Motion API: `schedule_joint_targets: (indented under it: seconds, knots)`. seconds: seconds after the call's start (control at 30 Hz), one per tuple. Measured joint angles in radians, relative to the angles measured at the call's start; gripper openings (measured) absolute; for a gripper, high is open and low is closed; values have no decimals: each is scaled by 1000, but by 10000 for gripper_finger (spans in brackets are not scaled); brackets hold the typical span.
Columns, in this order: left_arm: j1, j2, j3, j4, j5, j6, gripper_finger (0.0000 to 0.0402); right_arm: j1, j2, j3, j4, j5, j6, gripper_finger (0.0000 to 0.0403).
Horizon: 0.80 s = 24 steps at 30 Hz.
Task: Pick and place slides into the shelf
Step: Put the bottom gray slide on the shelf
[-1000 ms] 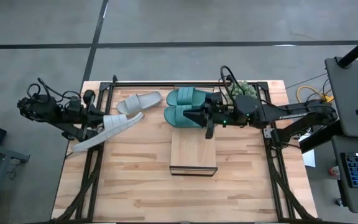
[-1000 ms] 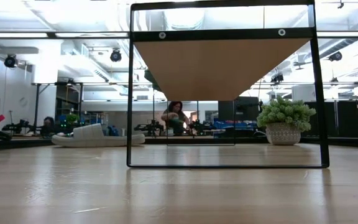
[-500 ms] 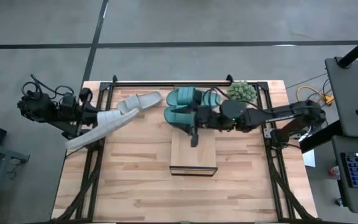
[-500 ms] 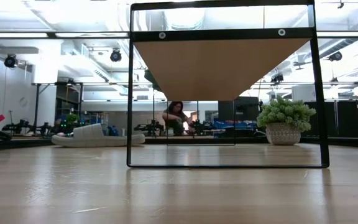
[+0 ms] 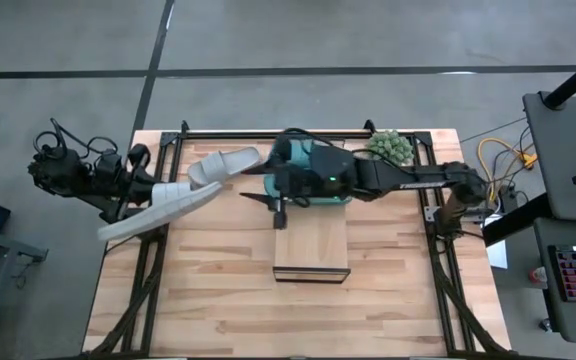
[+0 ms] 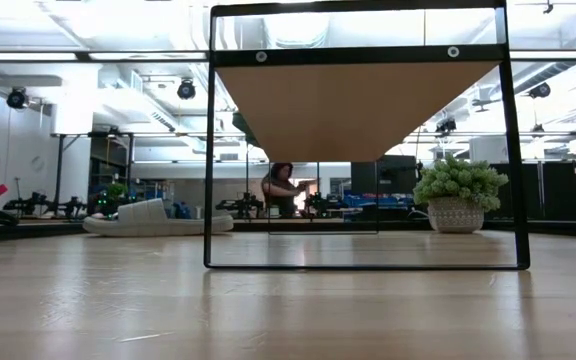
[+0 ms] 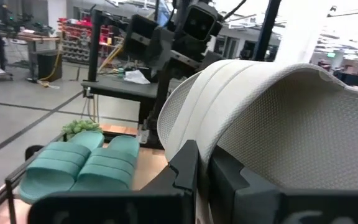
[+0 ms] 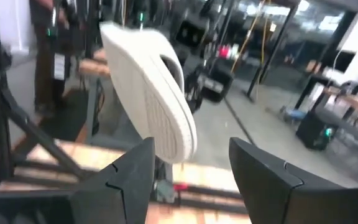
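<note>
High view: our left gripper clenches one grey slide at nine o'clock; right gripper hangs released, empty. We should angle it flat toward the shelf.

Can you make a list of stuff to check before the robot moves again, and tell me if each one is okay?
1. Left gripper holding a light grey slide: ok, shut on it and lifted past the table's left edge.
2. Right gripper free to take something: ok, open with nothing between the fingers, over the table's middle.
3. Other grey slide: ok, lying on the table, apart from the held one.
4. Two teal slides: ok, side by side on the far end of the shelf.
5. Room on the shelf for the grey ones: ok, its near part is bare.
6. Arms apart: ok in the high view.
</note>
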Motion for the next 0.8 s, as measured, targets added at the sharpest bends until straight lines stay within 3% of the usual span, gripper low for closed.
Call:
schedule_joint_targets:
  seconds: [0.33, 0.53, 0.8]
  knots:
    - [0, 8, 0, 26, 53, 7, 0, 1, 169, 302, -163, -106, -34, 199]
    - [0, 8, 0, 50, 70, 26, 0, 0, 237, 389, -209, -124, -34, 199]
    - [0, 11, 0, 82, 101, 28, 0, -9, 253, 405, -203, -124, -54, 199]
